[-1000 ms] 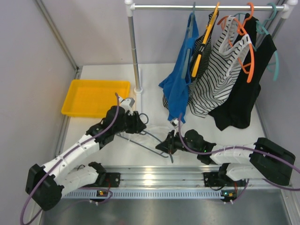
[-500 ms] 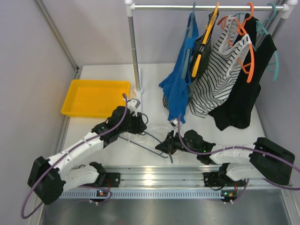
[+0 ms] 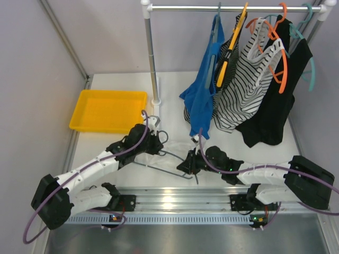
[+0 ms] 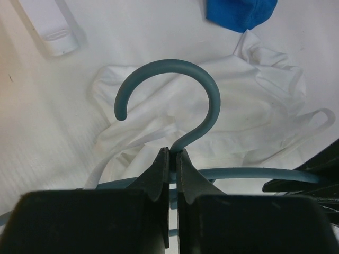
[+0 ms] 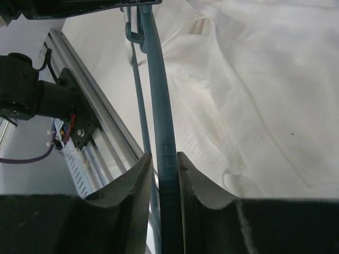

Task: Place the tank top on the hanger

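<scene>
White table top [image 3: 175,84] enclosed by pale grey walls, seen from above. At the far edge, a metal clothes rail [image 3: 233,8] on an upright post [image 3: 151,53] carries a blue top [image 3: 200,106], a black-and-white striped top [image 3: 238,100] and a black garment [image 3: 275,106], hung on orange hangers [image 3: 282,61] and a brighter teal hanger [image 3: 311,66]. A shallow yellow plastic tray [image 3: 108,110] sits at the far left of the table.

The small white thin-fabric tank top [image 4: 238,106] lies crumpled flat on the table just in front of the blue top, between the two arms. One narrow strap loops out to the side. The slim grey-blue plastic hanger [image 4: 209,95] lies over the tank top, its hook outlined against the white fabric. Whether any part of the hanger passes inside the garment cannot be told.

The left gripper [image 4: 172,159] is pressed together on the neck of the hanger just below the hook. The right gripper [image 5: 161,164] has one thin arm of the hanger between its slightly open fingers, with white fabric beside it.
</scene>
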Motion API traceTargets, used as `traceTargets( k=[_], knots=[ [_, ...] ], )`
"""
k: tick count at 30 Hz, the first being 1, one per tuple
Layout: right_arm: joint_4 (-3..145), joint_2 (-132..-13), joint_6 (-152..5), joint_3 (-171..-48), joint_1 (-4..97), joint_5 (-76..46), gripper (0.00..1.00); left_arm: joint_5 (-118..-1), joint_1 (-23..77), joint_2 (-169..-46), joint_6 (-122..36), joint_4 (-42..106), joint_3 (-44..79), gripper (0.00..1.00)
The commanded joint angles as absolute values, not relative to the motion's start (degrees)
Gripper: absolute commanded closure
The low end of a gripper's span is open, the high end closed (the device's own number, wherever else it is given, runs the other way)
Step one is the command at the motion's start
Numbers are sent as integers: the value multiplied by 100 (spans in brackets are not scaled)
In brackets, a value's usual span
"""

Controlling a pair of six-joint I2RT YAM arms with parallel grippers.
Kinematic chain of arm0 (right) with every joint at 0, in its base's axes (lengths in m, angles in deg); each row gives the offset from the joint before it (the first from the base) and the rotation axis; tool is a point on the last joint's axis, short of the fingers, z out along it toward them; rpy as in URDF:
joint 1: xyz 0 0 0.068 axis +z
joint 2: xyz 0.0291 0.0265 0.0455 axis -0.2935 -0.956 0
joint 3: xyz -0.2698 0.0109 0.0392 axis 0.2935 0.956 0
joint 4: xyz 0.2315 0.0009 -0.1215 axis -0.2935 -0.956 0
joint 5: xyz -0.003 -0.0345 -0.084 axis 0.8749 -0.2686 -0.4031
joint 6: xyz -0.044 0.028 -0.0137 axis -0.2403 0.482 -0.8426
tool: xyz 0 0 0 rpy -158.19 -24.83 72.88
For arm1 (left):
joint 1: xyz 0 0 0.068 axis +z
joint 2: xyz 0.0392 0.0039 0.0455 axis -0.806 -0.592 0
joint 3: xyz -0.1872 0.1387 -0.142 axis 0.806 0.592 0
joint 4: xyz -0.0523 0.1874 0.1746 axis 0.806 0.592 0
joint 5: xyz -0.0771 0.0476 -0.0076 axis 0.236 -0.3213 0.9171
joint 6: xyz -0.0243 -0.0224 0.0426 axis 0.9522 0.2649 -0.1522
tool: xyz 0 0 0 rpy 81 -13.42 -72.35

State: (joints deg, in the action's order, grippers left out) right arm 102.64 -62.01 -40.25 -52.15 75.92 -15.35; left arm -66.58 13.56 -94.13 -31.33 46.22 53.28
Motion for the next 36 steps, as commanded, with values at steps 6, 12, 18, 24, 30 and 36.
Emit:
traceTargets(
  k=[6,12,18,24,30,36],
  knots=[
    [9181,-5485,-4145,-5625,7683,-2225,52,-6939,1134,-9256,-3098,3944,5457,100],
    [7897,-4441,-3953,-5740,7675,-3096,44,-7072,1073,-9282,-3124,3926,5448,100],
    [6184,-3341,-3365,-5713,7683,-3887,43,-7160,1055,-9264,-3151,3935,5475,100],
    [4471,-2269,-2511,-5617,7683,-4345,57,-7318,1055,-9212,-3081,3935,5492,100],
    [4555,-2214,-2177,-5151,7683,-4169,68,-7371,1046,-9229,-2984,3821,5475,100],
    [5029,-2591,-2088,-4826,7683,-4064,70,-7423,1037,-9256,-3001,3838,5422,100]
  ],
)
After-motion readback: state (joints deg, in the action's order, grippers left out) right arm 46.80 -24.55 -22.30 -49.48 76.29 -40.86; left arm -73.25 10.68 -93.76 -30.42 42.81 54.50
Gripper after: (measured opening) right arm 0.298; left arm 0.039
